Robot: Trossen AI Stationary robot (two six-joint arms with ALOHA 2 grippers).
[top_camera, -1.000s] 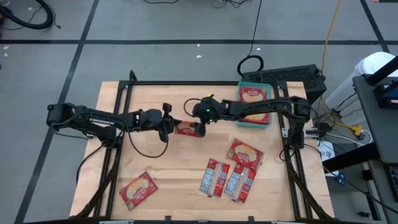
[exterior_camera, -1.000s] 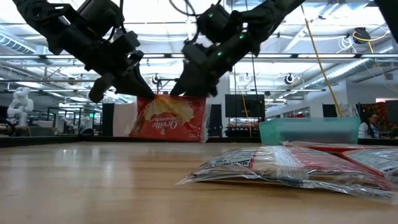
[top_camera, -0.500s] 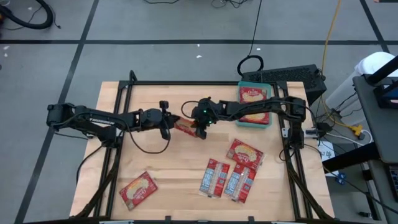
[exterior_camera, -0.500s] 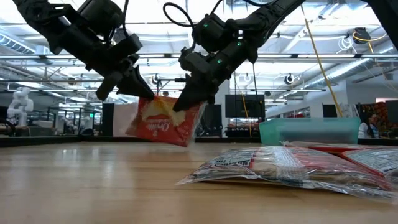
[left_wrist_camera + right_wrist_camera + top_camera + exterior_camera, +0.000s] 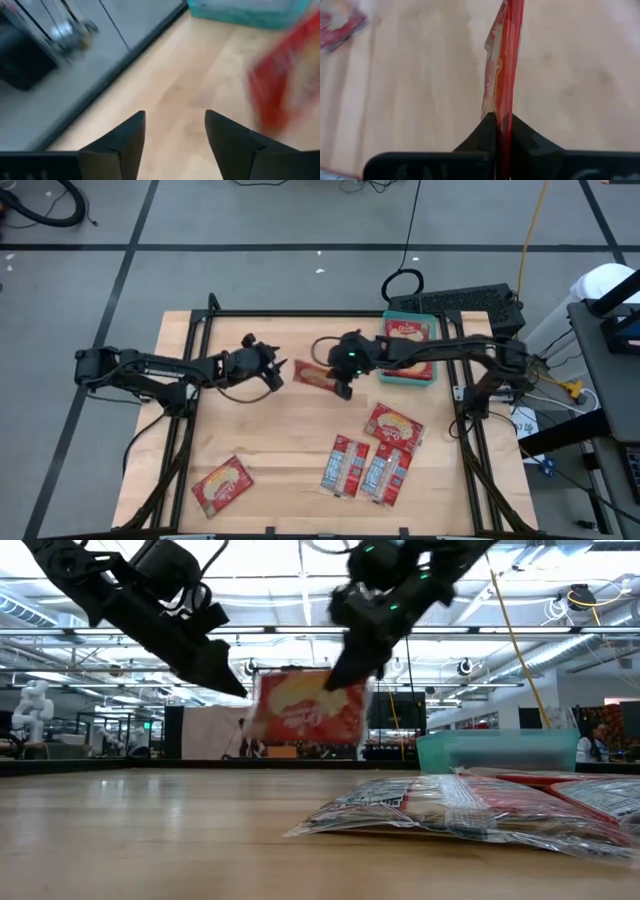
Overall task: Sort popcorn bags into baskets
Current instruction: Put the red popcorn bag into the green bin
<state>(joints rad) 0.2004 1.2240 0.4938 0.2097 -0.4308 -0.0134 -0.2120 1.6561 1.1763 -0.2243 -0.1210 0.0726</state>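
Handover done — left gripper (image 5: 275, 370) has let go, jaws apart; right gripper (image 5: 340, 383) clamped on popcorn bag (image 5: 315, 375), carried toward teal basket (image 5: 408, 376), off the table (image 5: 250, 440).

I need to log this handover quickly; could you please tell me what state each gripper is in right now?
Left gripper: open, holding nothing, beside the packet.
Right gripper: shut on the popcorn bag, holding it above the table.

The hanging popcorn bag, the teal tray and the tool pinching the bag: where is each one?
Held popcorn bag (image 5: 305, 710), low view, middle of its red face.
Teal tray (image 5: 384, 376), high view, its near-left rim.
Right tool (image 5: 500, 120), right wrist view, between its fingertips, shut on the bag's edge.
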